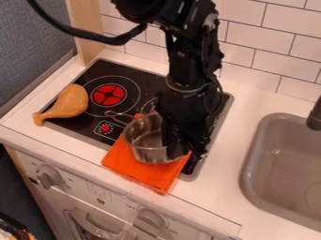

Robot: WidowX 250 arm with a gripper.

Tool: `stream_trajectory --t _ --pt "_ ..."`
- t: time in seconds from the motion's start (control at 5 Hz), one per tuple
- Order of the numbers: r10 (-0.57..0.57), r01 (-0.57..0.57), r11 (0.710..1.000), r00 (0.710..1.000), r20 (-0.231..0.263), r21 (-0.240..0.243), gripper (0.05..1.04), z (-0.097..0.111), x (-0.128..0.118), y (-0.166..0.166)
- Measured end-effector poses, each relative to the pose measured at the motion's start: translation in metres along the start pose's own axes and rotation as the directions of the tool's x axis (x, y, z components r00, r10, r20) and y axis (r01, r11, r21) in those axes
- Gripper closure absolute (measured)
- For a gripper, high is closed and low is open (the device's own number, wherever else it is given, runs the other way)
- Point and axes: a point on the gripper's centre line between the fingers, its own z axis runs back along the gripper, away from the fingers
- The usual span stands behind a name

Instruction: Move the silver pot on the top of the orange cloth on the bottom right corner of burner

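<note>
From my end of the link, the white counter [216,194] spreads across the scene, with a tiled wall [254,37] behind it and an oven front [119,201] with round knobs below. My arm [185,70] hangs down from the top, a black cable looping off to its left. The black cooktop [94,70] is set into the counter, its left burner [110,95] marked in red. To its right, the grey sink [248,176] runs out of view, the dark end of a faucet [315,117] at its upper right.

The orange cloth [134,166] lies over the front right part of the cooktop, overlapping its front edge onto the counter. The silver pot [144,152] is upright over that cloth, its handle toward the upper left — I can't tell whether its base touches the fabric. I have my gripper [180,145] low at the pot's right side, but I can't tell whether it is open, closed or holding the rim. A brown toy drumstick [72,101] lies across the cooktop's left edge, thin end toward the front.
</note>
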Motion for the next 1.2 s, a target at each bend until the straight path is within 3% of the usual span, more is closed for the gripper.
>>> stream_trajectory --t 0.2,0.4,0.6,0.8,1.2 --pt "0.036 -0.036 0.999 0.999 -0.006 -0.034 0.807 0.004 -0.004 -0.002" --pt "0.075 -0.076 0.995 0.997 -0.023 -0.061 0.528 0.013 -0.005 0.005" --pt "0.132 -0.133 0.988 0.991 -0.007 -0.08 0.225 0.03 0.0 0.021" --pt "0.243 -0.241 0.967 0.97 0.013 -0.082 0.071 0.042 0.008 0.054" --pt "0.351 -0.347 0.935 0.935 0.052 -0.068 0.081 0.041 0.026 0.094"
